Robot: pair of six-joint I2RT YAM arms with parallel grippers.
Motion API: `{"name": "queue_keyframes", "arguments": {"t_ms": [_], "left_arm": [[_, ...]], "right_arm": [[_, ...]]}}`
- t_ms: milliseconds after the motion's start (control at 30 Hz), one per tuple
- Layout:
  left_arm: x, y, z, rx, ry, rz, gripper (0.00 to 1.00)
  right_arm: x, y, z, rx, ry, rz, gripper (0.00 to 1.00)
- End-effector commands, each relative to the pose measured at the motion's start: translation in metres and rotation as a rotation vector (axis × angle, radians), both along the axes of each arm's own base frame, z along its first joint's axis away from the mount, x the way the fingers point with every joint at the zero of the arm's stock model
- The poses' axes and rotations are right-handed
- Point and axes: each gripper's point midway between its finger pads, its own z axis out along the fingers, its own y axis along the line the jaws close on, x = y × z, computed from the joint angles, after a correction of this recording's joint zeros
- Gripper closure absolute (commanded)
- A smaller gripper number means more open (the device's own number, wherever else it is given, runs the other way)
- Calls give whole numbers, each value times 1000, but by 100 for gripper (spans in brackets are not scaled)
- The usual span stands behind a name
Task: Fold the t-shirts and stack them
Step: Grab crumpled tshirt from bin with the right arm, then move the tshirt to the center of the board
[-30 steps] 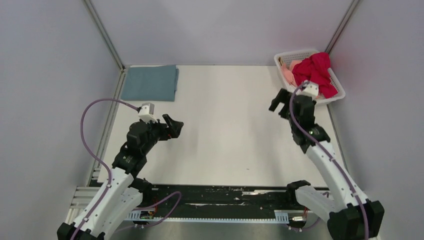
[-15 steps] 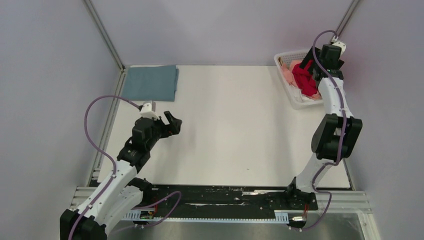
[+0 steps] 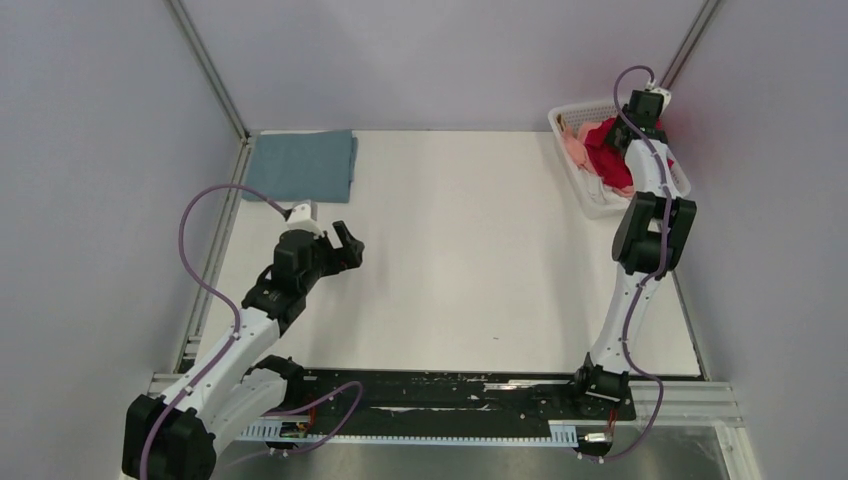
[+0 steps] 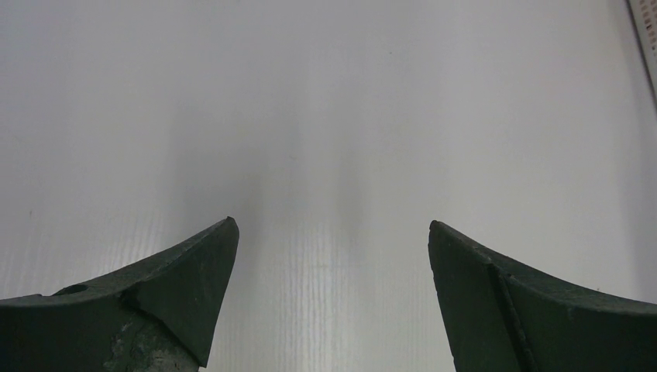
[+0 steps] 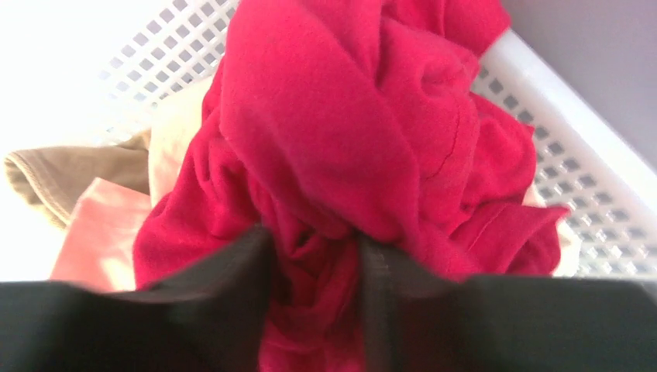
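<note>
**White table, grey walls: red cloth pinched in the basket at one o'clock**

Pinches a bunched fold of the red t-shirt (image 5: 349, 139) with the right gripper (image 5: 314, 248): jaws part-way in, red cloth filling the gap and touching both inner faces. Cannot say from the wrist view how firm that hold is. Shows the rest of that shirt heaped high just beyond the fingers, toward twelve o'clock, crumpled and unfolded. Shows a salmon-pink t-shirt (image 5: 101, 232) at nine o'clock of the red heap, partly under it, with a pale cream cloth (image 5: 174, 147) and a tan cloth (image 5: 70, 167) beside it. Keeps all of these inside the white lattice basket (image 5: 558, 139), its rim running past the red heap at three o'clock.

Seen from above: sets the basket at the table's (image 3: 470, 250) far right corner, about one o'clock, with the right arm stretched long from its base and the wrist tipped down into the cloth.

Holds the left gripper (image 4: 333, 232) spread wide, nothing between the two dark fingertips, only bare white surface beneath. Places it at about nine o'clock of the table, well apart from the basket. Leaves a grey-blue t-shirt (image 3: 300, 165) folded flat at the far left corner, about eleven o'clock, beyond the left gripper and not touched by it.
</note>
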Motion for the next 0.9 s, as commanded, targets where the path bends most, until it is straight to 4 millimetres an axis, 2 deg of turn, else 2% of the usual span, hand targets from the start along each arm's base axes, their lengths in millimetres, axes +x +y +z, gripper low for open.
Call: {"name": "queue_keyframes", "arguments": {"t_ms": [0,67,200,300,367,600,733,767,867], "left_arm": [[11,1,26,-3,-66,18,0],[10,0,28,-3,-69,12,0],[7,0,29,-16,-74,12,0],[3,-1,29,-34,-75,4,0],[0,-1,30,-45,-81,-1,0],[-16,2,45,-91,-143,3,0],[-26,6,51,-120,-174,16,0],[-28,8,49,-120,-172,21,0],[-35,14,52,-134,-177,49,0]], "right_arm": [[20,-8,35,-8,-108,-21,75],[23,-9,65,-27,-166,-17,90],[17,-2,154,-78,-318,34,95],[-4,6,228,-118,-439,57,100],[-22,22,271,-113,-517,112,100],[-98,148,385,-50,-759,524,100],[-138,235,419,-34,-837,746,100],[-149,261,425,-28,-854,810,100],[-181,320,438,0,-898,953,100]]}}
